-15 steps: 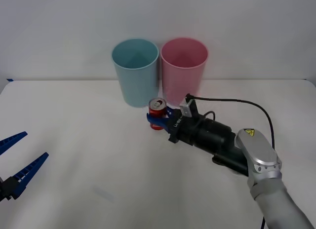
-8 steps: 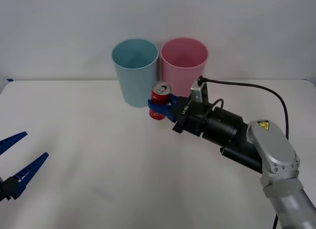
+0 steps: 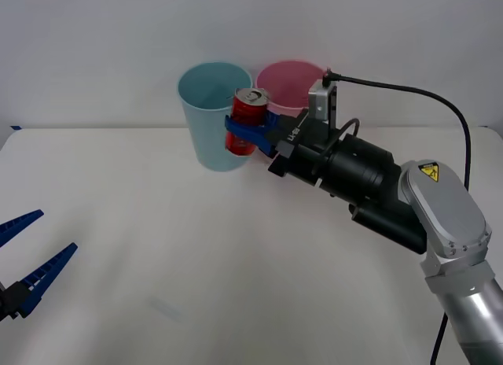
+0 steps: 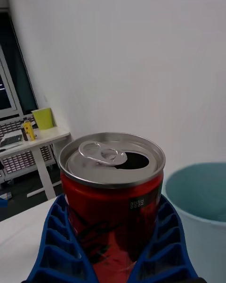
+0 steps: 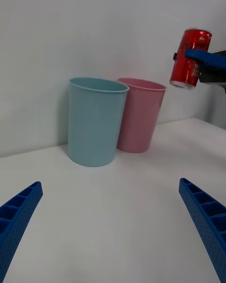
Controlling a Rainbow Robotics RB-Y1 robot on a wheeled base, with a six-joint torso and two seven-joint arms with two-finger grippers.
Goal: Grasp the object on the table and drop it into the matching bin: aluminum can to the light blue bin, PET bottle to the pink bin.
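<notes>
We are holding the aluminum can (image 3: 249, 120) in our right hand (image 3: 253, 131), the blue fingers (image 4: 54, 245) pinching its red body from both sides, well clear of the tabletop (image 3: 157, 247). The can's long axis is standing nearly upright, silver top and pull-tab up. In the front view it is sitting at about rim height of the light blue bin (image 3: 214, 113), over that bin's side nearest the pink bin (image 3: 289, 90); the left wrist view suggests it is hanging nearer to us than both bins. We are judging that the drop turns on carrying it a little further left and away, over the blue mouth. Our left hand (image 3: 27, 263) is waiting spread open, low and well apart. We are counting one can, two bins, two hands.
</notes>
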